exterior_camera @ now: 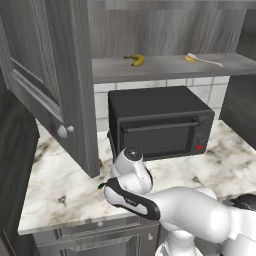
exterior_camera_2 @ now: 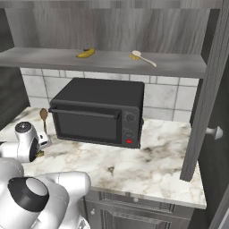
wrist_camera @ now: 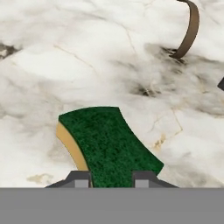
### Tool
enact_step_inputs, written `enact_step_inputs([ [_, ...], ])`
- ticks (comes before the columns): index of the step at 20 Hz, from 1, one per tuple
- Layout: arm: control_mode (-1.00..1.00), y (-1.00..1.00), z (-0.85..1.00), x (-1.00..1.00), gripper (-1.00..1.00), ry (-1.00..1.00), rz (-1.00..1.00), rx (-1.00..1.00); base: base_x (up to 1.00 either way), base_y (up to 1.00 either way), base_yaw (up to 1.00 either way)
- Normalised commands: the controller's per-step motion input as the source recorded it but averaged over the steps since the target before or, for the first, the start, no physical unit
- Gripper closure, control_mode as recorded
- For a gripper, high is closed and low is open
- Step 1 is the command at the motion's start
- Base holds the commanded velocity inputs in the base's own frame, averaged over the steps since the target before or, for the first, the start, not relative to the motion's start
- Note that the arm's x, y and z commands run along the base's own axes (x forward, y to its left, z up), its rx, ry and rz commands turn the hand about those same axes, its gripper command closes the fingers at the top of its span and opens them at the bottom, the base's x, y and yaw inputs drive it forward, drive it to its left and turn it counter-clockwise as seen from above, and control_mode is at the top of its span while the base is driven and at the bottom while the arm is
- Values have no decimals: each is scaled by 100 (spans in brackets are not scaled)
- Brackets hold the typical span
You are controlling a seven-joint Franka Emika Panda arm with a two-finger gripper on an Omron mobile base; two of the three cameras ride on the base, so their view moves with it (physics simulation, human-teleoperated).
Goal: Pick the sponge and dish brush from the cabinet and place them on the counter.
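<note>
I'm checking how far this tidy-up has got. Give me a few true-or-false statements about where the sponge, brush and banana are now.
1. The sponge sits between the tool's fingertips, above the counter. True.
2. The dish brush lies on the counter. False: it is on the cabinet shelf.
3. A banana lies on the shelf. True.
4. The microwave door is open. False: it is closed.
</note>
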Motion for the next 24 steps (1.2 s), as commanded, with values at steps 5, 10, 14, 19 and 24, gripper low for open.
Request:
enact_step_inputs([
  [5, -100, 2, -8, 1, 100, 0, 0, 0, 0, 0, 0],
  [10, -100, 0, -5, 0, 100, 0, 0, 0, 0, 0, 0],
  [14, -100, 0, -5, 0, -100, 0, 0, 0, 0, 0, 0],
  [19, -100, 0, 0, 0, -100, 0, 0, 0, 0, 0, 0],
  [24, -100, 0, 23, -5, -100, -4, 0, 0, 0, 0, 0],
])
